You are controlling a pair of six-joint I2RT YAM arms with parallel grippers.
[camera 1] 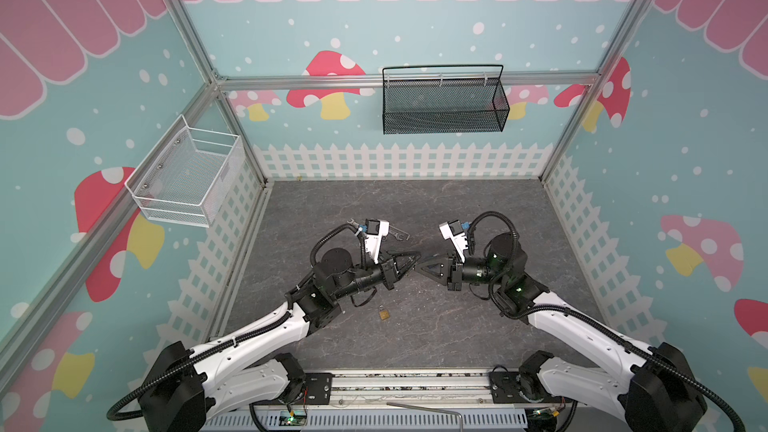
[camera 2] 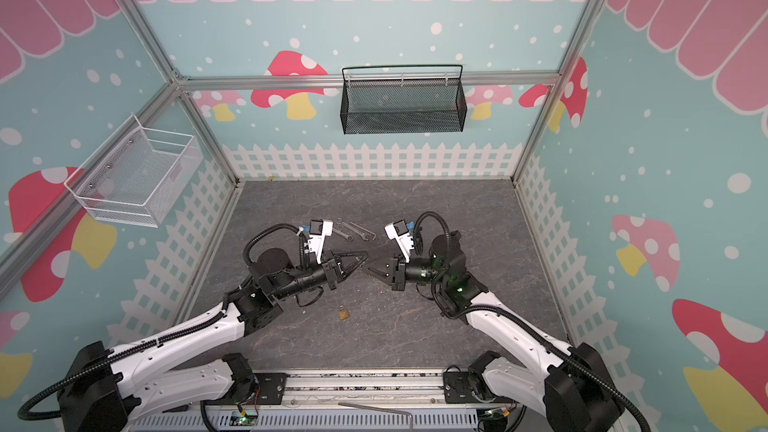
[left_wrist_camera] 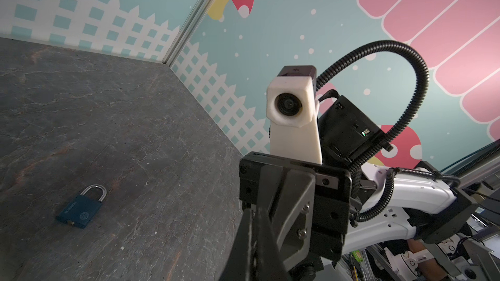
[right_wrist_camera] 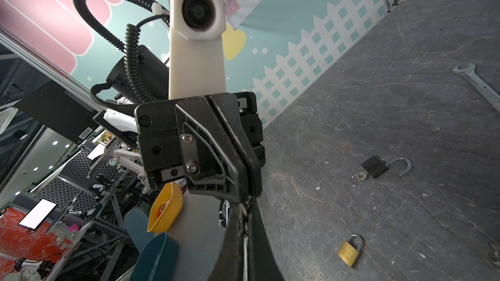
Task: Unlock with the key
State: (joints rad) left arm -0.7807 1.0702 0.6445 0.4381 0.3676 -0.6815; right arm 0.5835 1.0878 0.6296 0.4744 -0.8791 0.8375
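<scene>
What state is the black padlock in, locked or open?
Open: the black padlock lies with its shackle swung free, key at its base.

Even, diffuse overhead light, moderately bright. Shadows on the floor (camera 1: 457, 209) around the brass padlock (camera 1: 383, 312) are soft and faint. Both top views are sharp at the padlock, and the walls far from it show wide-angle stretch. In the wrist views the nearest hardware is dark and slightly blurred.

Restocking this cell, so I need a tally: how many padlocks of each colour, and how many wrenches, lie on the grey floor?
Brass-coloured metal padlock: 1
Blue metal padlock: 1
Black metal padlock: 1
Silver steel wrenches: 2
Total: 5
</scene>
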